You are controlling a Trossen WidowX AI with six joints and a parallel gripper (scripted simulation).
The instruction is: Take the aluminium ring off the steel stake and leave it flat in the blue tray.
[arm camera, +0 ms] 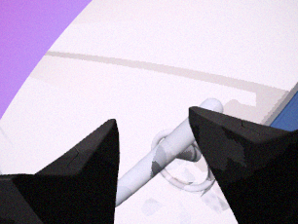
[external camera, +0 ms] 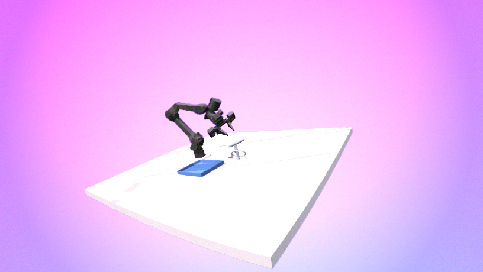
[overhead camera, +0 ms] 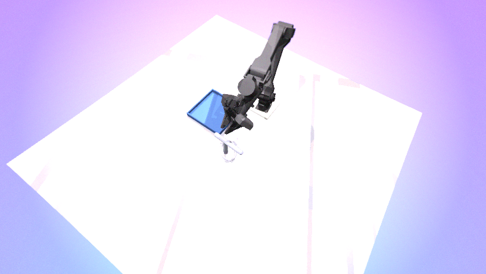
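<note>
The steel stake (overhead camera: 225, 148) (external camera: 235, 148) (arm camera: 191, 155) stands upright with its pale cross-bar (overhead camera: 229, 143) (external camera: 236, 142) (arm camera: 180, 138) on top. The thin pale ring (overhead camera: 229, 161) (external camera: 245, 154) (arm camera: 181, 185) surrounds the lower post, below the cross-bar; its tab cannot be made out clearly. The blue tray (overhead camera: 201, 123) (external camera: 189, 174) (arm camera: 287, 114) lies beside the stake, with no ring in it. My gripper (overhead camera: 224, 130) (external camera: 230, 132) (arm camera: 153, 114) is open and empty, pointing down at a slant above and beside the cross-bar. In the wrist view the right finger covers part of the bar and ring.
The arm's base stands on a pale plate (overhead camera: 267, 117) behind the stake, close to the tray. The arm overlaps the tray's right corner in the top view. The white table (overhead camera: 272, 204) (external camera: 237, 202) carries faint shadows and streaks.
</note>
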